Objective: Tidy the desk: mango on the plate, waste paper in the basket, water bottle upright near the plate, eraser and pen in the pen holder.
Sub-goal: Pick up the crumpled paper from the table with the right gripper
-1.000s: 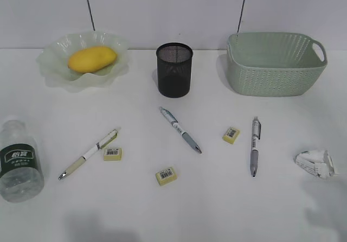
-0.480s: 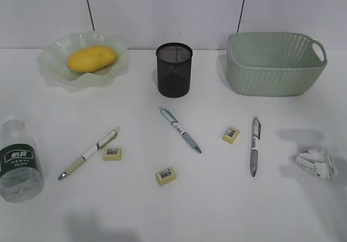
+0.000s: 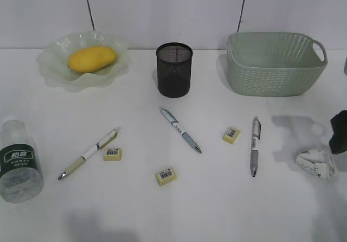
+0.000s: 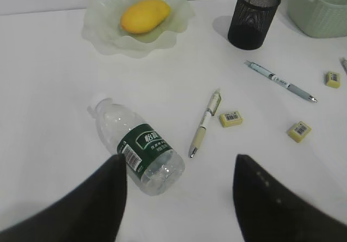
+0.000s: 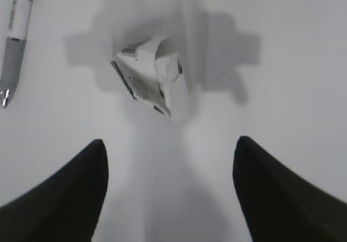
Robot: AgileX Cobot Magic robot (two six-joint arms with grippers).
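If the right gripper, fingers wide, descends off-centre, the light waste paper at the right could slide away.

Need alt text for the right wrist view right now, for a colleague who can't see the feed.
The open right gripper hovers over the crumpled waste paper on the white desk, its two dark fingers apart at the bottom edge and the wad ahead between them, not yet touched. The tip of a grey pen shows at the upper left.
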